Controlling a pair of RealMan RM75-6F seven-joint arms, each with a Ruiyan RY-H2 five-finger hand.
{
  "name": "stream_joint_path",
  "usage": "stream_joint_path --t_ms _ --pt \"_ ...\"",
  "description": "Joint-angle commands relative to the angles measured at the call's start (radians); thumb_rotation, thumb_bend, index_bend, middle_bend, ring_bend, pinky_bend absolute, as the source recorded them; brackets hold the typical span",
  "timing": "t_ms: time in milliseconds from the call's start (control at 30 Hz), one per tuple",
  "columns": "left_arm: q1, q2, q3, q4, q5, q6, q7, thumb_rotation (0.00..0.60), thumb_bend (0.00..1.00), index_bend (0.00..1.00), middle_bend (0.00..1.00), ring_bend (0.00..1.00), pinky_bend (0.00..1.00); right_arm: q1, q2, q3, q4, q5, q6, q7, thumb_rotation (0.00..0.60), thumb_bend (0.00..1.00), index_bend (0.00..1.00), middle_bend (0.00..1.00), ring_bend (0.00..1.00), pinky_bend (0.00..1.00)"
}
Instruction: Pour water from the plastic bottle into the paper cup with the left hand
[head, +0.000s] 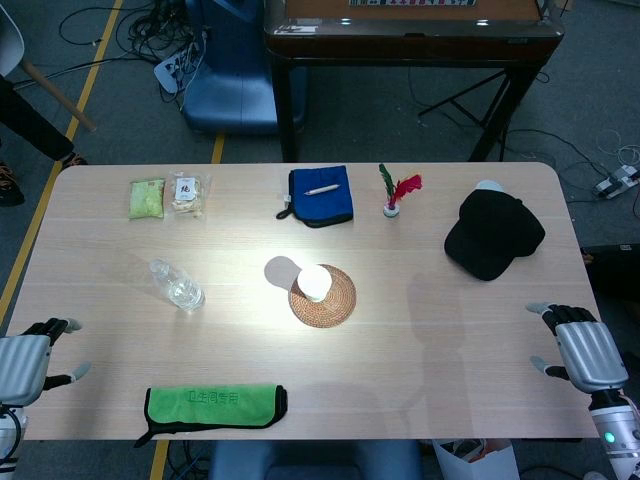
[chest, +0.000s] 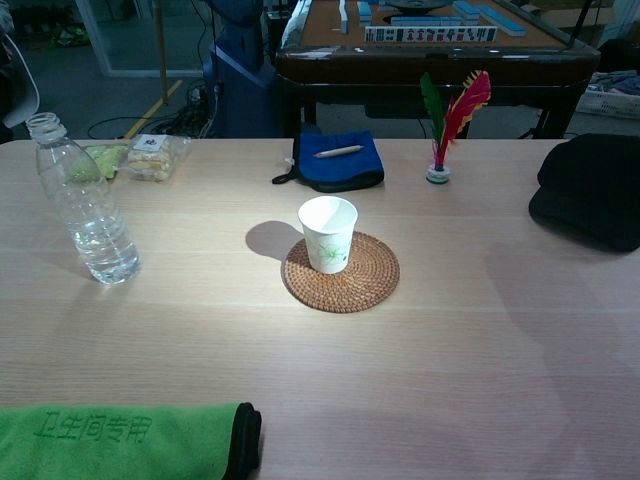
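Your bottle (head: 177, 284) stands upright on the tabletop (head: 450, 340), uncapped, with a little water in the bottom. It is on the left half, well apart from the cup (head: 313, 282). The cup stands upright on a round woven coaster (head: 323, 296) near the middle, under a bright patch of light.

Your left hand (head: 28, 362) hangs at the near left edge, released, fingers apart and holding nothing. Your right hand (head: 582, 350) sits at the near right edge, likewise spread and empty. Neither shows in the chest view.

Nothing stands between the bottle and the cup. A folded green cloth (head: 212, 407) lies along the near edge, between your left hand and the centre. Behind the bottle, at the far left, are two snack packets (head: 166, 196) side by side. Behind the cup lies a blue pouch (head: 321, 195) with a pen (head: 321, 189) on top, and just right of it a feathered shuttlecock (head: 393, 192) stands upright. A black cap (head: 492, 235) rests on the right side.
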Motion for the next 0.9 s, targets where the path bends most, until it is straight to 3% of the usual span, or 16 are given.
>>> stream_joint_path --t_ms 33,267,467,700,900 --pt "-0.004 -0.008 0.006 0.005 0.002 -0.010 0.007 0.600 0.04 0.39 0.41 0.44 0.69 -0.010 0.000 -0.004 0.000 -0.029 0.032 0.010 0.600 0.05 0.29 0.30 0.29 0.31" --pt "-0.007 -0.013 0.006 0.007 0.008 -0.010 -0.009 0.600 0.04 0.38 0.41 0.44 0.69 -0.017 -0.002 -0.007 0.001 -0.042 0.047 0.010 0.600 0.05 0.29 0.30 0.29 0.31" --pt "-0.012 -0.015 0.003 0.012 0.011 -0.016 -0.074 0.600 0.04 0.31 0.38 0.41 0.69 -0.015 -0.003 -0.007 0.003 -0.036 0.038 0.012 0.600 0.05 0.29 0.30 0.29 0.31" --pt "-0.059 -0.048 -0.012 0.105 0.023 -0.071 -0.220 0.600 0.04 0.16 0.34 0.35 0.69 -0.016 -0.003 -0.004 0.003 -0.034 0.040 0.010 0.600 0.05 0.29 0.30 0.29 0.31" --pt "-0.119 -0.110 -0.049 0.205 0.009 -0.127 -0.332 0.600 0.04 0.14 0.32 0.34 0.68 -0.018 -0.001 -0.003 0.004 -0.037 0.048 0.017 0.600 0.05 0.29 0.30 0.29 0.31"
